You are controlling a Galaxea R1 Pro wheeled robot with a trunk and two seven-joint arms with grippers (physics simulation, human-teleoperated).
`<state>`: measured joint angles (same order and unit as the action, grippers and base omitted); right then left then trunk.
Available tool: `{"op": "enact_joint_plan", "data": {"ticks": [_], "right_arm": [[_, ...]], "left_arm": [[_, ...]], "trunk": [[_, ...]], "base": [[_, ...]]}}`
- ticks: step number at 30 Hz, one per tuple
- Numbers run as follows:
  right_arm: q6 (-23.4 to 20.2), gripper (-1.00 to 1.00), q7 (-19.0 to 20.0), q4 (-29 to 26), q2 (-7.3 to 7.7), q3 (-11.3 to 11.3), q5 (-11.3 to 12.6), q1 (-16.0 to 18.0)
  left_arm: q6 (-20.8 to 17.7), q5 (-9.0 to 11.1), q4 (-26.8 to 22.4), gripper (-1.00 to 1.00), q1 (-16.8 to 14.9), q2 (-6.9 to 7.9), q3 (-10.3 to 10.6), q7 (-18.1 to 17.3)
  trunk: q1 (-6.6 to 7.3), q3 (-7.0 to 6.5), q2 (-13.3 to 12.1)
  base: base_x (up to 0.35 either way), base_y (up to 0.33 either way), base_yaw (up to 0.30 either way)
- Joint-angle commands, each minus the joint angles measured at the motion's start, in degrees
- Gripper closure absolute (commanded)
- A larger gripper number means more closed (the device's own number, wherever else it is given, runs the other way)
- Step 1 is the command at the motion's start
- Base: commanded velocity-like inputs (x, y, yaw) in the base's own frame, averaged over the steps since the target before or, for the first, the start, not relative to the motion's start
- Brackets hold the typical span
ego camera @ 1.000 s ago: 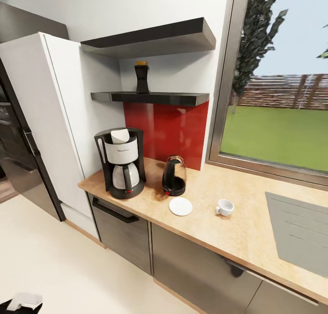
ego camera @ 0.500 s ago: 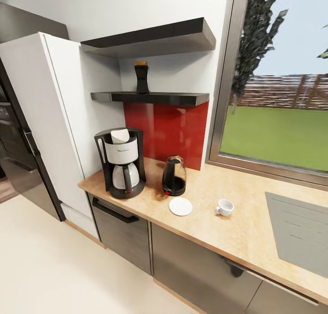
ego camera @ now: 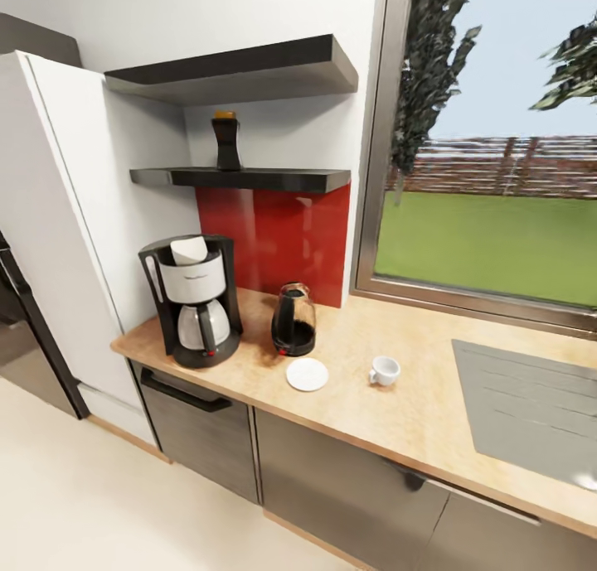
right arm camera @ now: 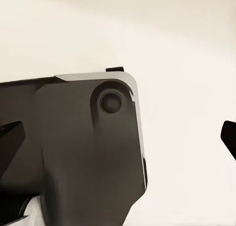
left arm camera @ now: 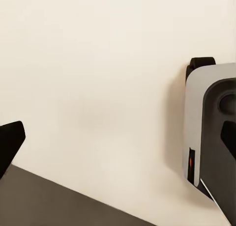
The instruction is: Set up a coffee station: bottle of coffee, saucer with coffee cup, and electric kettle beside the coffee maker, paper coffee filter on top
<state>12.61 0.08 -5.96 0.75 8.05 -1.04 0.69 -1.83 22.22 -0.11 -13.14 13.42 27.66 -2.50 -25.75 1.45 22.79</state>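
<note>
On coffee maker (ego camera: 193,299) front, small lettering unreadable; left pincer (left arm camera: 118,140), right pincer (right arm camera: 120,137) both spread, empty

We're seeing almost no readable text. The coffee maker (ego camera: 192,301) is carrying a thin dark line of print across its white front housing, too small and blurred to read. The bottle (ego camera: 225,141) on the shelf (ego camera: 249,177) is showing no legible label at this size. In the left wrist view a small red mark is sitting on a grey-and-black robot part (left arm camera: 211,132); we're not making out any character in it. We're finding no numbers or signs on the countertop (ego camera: 414,413).
</note>
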Motion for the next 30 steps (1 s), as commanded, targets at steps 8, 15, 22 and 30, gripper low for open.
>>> {"op": "enact_joint_plan", "data": {"ticks": [8, 15, 22, 30], "right_arm": [[0.23, -1.0, 0.01, 0.03, -0.12, 0.28, -0.11, 0.06], [0.23, -1.0, -0.12, -0.01, -0.14, 0.3, -0.11, 0.03], [0.23, -1.0, -0.31, 0.07, 0.04, 0.3, 0.82, 0.05], [0.23, -1.0, -0.37, 0.07, 0.06, 0.3, 0.99, 0.05]], "left_arm": [[-0.69, 0.48, -0.06, -1.0, -0.04, 0.03, 0.64, -0.23], [-0.8, 0.46, 0.02, -1.0, -0.04, 0.03, 0.79, 0.55], [-1.13, 0.53, 0.03, -1.0, -0.04, 0.01, 0.63, 9.22], [-3.24, 0.54, 0.68, -1.0, 0.04, -0.74, 0.55, 11.42]], "trunk": [[-0.03, 0.13, 0.13], [-0.03, 0.13, 0.13], [-0.03, 0.13, 0.13], [-0.03, 0.13, 0.13]], "base": [[-0.045, 0.255, -0.3], [-0.017, 0.324, -0.3], [-0.001, 0.338, -0.3], [0.0, 0.34, -0.133]]}}
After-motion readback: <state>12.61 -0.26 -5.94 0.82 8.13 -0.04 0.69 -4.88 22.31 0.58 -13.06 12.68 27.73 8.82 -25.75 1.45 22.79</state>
